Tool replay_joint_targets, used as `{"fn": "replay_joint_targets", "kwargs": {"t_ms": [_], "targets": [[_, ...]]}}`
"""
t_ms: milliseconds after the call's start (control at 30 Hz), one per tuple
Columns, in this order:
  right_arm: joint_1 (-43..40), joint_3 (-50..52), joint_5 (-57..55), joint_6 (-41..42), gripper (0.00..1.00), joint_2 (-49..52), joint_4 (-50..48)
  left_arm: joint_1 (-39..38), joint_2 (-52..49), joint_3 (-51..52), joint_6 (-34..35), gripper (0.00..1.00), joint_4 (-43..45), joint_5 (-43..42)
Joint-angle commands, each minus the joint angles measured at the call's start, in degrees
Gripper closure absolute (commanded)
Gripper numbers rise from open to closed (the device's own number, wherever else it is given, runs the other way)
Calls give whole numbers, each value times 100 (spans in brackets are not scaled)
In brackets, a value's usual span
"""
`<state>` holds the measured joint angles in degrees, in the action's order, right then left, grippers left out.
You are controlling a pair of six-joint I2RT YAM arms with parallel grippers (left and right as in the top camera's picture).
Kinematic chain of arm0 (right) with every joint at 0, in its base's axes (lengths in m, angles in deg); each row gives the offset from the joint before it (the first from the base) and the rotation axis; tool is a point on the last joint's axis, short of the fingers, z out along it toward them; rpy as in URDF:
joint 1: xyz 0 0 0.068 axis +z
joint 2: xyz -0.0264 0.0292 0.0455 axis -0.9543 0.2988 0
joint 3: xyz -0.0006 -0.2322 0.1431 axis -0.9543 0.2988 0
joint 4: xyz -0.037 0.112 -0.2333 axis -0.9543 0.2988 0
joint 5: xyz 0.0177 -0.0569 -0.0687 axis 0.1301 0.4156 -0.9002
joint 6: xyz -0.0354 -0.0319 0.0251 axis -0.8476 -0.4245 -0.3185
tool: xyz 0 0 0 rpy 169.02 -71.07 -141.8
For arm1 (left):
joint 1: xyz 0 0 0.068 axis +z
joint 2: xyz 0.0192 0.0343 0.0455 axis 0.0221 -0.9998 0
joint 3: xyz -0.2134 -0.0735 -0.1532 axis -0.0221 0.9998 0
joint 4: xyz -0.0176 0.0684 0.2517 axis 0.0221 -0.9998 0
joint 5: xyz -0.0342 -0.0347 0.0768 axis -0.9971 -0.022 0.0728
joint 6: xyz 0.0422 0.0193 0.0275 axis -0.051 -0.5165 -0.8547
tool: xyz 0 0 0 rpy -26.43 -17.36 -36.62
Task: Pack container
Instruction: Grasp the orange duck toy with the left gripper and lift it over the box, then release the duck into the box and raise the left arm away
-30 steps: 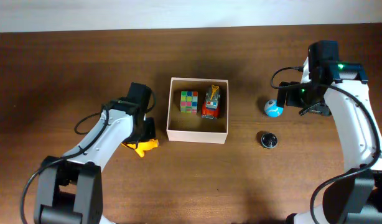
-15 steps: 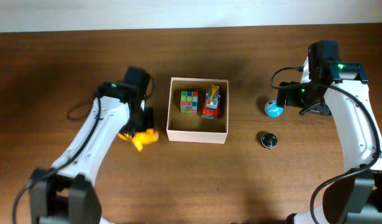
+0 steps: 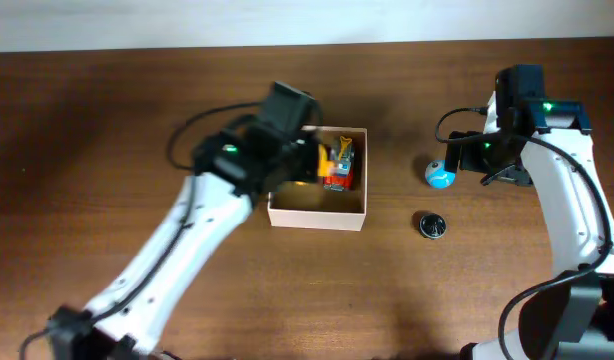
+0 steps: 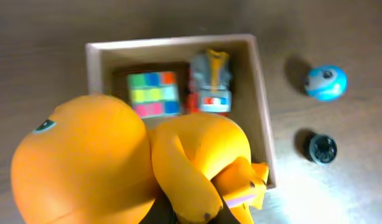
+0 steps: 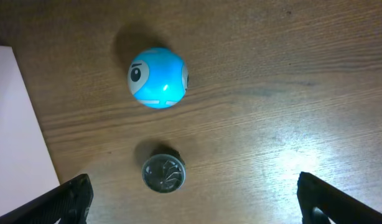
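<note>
Wondering where the yellow toy [image 4: 135, 162] went, wasn't it lying on the counter [image 3: 107, 120] left of the box a second ago? (benchwatcher)

me: yep, that's the change. My left jaws are pinching it and my left arm has swung it across. Now it hangs over the container [image 3: 317, 214], roughly above the left half going by the overhead view. In my left wrist camera it fills about the lower left third of the picture, with the open box underneath. So I reckon that one's basically at the drop stage: lower a bit, let go, done.

benchwatcher: what's in the box already, and is there room?

me: two things along the far side. There's a colour cube [image 4: 153, 94] on the left and a red toy vehicle [image 4: 209, 87] just beside it, touching or near enough. The near part of the floor is hidden behind the toy in the wrist view. In the overhead my arm covers the left side, but the strip I can see is bare tan cardboard, so room looks fine. The container itself sits mid-counter, between my two arms.

Not packed yet: a blue ball [image 5: 157, 77] and a small black disc [image 5: 163, 173]. Both are on the counter to the right of the box, near each other but apart. My right jaws are spread wide with nothing between them, hanging above those two. That arm hasn't budged at all, so I'd guess they're next.
</note>
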<state>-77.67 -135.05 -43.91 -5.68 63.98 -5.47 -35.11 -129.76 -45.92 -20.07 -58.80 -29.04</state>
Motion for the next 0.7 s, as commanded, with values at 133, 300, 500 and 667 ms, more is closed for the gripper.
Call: {"fn": "replay_joint_targets", "kwargs": {"t_ms": [133, 300, 500, 667], "targets": [[-26, -94, 48, 20, 1, 0, 0, -433, -1161, -2, 487, 98, 260, 188], [-26, -94, 48, 20, 1, 0, 0, -544, -1596, -2, 754, 98, 273, 188], [-26, -94, 48, 20, 1, 0, 0, -575, -1600, -4, 752, 48, 254, 186], [-26, -94, 48, 20, 1, 0, 0, -533, -1458, -223, 682, 43, -7, 192]]}}
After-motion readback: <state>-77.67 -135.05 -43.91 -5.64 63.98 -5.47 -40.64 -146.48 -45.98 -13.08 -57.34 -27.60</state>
